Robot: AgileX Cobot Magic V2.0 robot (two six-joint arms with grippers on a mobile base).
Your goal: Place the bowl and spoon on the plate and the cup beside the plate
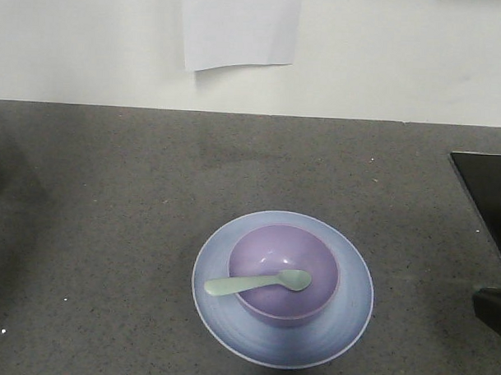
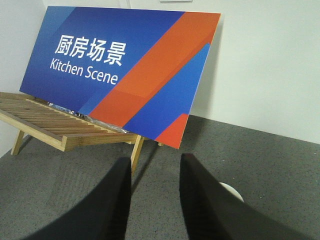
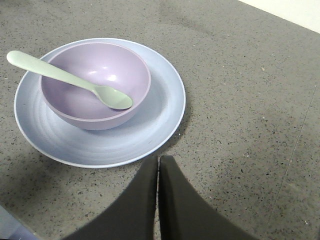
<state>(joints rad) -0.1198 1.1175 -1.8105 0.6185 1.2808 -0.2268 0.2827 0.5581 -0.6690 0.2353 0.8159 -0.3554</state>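
Note:
The pale blue plate (image 1: 229, 331) lies on the dark counter with the lavender bowl (image 1: 269, 250) standing on it. The mint-green spoon (image 1: 255, 282) rests across the bowl, scoop inside and handle over the left rim. The right wrist view shows the same plate (image 3: 165, 120), bowl (image 3: 125, 70) and spoon (image 3: 60, 75). My right gripper (image 3: 159, 158) is shut with nothing in it, well above the counter to the right of the plate. My left gripper (image 2: 156, 161) is open and empty over bare counter. A white rounded edge (image 2: 234, 191) peeks from behind its right finger; I cannot tell if it is the cup.
A blue and orange "Kitchen Scene" sign (image 2: 125, 70) leans on a wooden rack (image 2: 55, 127) ahead of the left gripper. A black panel (image 1: 489, 188) sits at the counter's right edge. A white sheet (image 1: 240, 27) hangs on the back wall.

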